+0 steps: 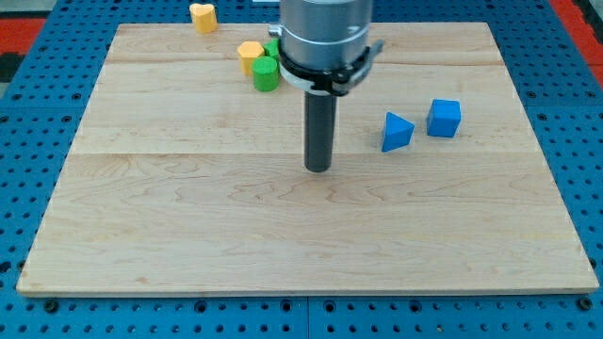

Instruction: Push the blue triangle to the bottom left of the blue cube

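Mid-worktop, my tip [318,169] stands clear of every block.
Toward the worktop's [188,235] right edge, blue triangle [397,132] sits just left of blue cube [444,118], needing a nudge downward; no fingers here, only a rod.

The tip [318,169] stood near the middle of the table [188,235]. To the view's right of it lay the blue triangle [397,131], and just beside that, further right and slightly toward the top, the blue cube [444,118]. Toward the view's top, left of the rod, the green cylinder [266,73] touched the orange block [250,55] behind it. Another green block [272,47] was partly hidden by the arm. The yellow block [203,16] lay well apart at the top edge.
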